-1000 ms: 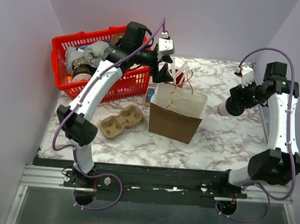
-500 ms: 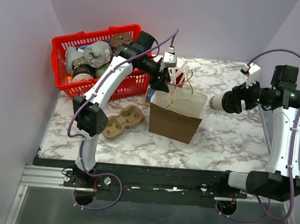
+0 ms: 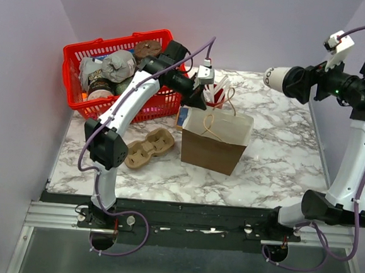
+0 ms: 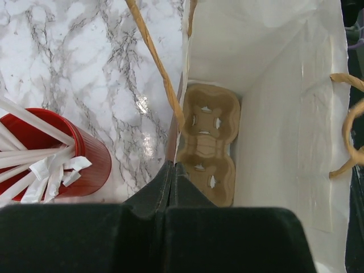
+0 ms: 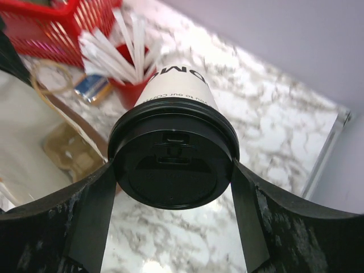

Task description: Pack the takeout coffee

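Cream paper cup (image 5: 175, 85) lies sideways, clamped in the right hand (image 5: 173, 176); the left hand (image 4: 170, 170) pinches the rim of the bag (image 4: 273, 114). Coffee could seep past the lid (image 5: 170, 142).

Right pincer (image 3: 289, 80) lifted the takeout coffee (image 3: 271, 75) high; left pincer (image 4: 171, 170) closed on paper bag (image 4: 273, 114) rim.

You have the bag (image 3: 213, 142) in the middle with a cup carrier (image 4: 207, 151) in it, a second carrier (image 3: 147, 147) left of it, the basket (image 3: 104, 42) behind-left, the cutlery cup (image 3: 218, 96) just behind, and the takeout coffee (image 3: 274, 77) aloft to the right.
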You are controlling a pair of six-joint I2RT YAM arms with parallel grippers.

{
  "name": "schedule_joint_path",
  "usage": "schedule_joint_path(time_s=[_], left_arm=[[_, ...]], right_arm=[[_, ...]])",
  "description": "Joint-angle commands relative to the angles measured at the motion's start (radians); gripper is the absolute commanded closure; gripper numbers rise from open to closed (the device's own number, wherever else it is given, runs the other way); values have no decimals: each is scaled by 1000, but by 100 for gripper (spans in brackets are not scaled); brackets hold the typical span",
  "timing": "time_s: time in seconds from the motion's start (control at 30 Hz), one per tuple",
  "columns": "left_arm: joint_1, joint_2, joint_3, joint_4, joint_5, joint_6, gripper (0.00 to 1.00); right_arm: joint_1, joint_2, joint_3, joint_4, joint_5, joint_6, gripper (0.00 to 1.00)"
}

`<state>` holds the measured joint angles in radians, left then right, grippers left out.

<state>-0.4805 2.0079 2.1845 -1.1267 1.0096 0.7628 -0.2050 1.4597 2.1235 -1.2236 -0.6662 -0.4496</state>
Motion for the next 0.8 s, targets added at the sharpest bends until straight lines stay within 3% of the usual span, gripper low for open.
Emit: schedule_joint_path(time_s=[0.0,0.2,0.53,0.77], left_arm=[[-24,-168,-139,267,-57,-132,100],[-75,-353,-363,510,-212,-177,100],[-162,-506,-655,817,-422,-232,100],[-228,-544,-795,901,-509,-256,100]], right_arm=[[-5,13,101,3,-188,71,99],[18,-48,101,6,-349,2,99],[36,-298,-114,18,-303,-294,99],[36,-432,-220,36,-285,-333,99]])
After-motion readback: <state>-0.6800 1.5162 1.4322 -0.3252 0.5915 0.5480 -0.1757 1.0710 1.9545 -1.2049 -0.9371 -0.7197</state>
